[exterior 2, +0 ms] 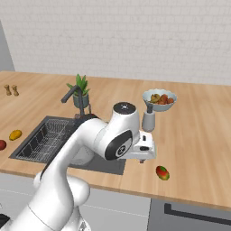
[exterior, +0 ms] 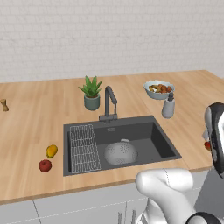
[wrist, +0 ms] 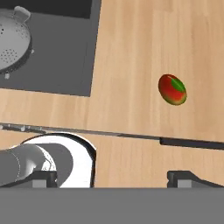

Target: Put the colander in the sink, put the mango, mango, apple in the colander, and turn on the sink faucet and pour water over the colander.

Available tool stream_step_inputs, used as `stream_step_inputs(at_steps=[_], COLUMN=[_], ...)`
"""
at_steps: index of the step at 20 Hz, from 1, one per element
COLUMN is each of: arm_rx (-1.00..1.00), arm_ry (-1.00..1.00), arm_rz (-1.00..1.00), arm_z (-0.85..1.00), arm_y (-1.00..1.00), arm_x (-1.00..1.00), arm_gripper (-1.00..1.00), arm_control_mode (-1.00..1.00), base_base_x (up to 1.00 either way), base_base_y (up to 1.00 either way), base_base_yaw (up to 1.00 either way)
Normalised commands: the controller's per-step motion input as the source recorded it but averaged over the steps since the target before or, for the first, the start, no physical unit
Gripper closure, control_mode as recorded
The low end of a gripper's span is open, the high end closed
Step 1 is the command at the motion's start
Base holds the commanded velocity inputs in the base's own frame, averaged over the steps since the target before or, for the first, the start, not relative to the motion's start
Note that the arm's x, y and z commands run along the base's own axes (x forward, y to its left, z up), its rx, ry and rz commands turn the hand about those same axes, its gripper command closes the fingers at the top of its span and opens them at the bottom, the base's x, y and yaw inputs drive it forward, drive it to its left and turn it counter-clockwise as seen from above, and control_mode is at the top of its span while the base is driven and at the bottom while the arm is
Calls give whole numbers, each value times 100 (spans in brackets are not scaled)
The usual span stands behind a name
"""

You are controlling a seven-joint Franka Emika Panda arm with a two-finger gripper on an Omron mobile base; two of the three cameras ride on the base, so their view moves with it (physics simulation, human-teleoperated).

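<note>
Mango (wrist: 172, 89) on counter, ahead of open pincer (wrist: 118, 177), apart.

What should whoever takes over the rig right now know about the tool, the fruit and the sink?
Tool: open, empty, above the counter right of the sink.
Colander: already in the sink.
Red-green mango: on the counter right of the sink, ahead of the tool.
Yellow mango and apple: on the counter left of the sink.
Faucet: no water running.
Left: all three fruits into the colander, then water on.
</note>
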Motion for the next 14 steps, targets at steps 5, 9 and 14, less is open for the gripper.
stream_step_inputs(at_steps=[5,9,14], arm_rx=[-3,0,0], arm_ry=[6,1,0], arm_rz=[18,16,11], arm_z=[-36,-32,-24], arm_y=[-44,-48,-43], arm_x=[14,15,23], arm_gripper=[-100,-100,-100], arm_control_mode=[-100,-100,-100], base_base_x=[0,0,0], base_base_y=[0,0,0], base_base_yaw=[0,0,0])
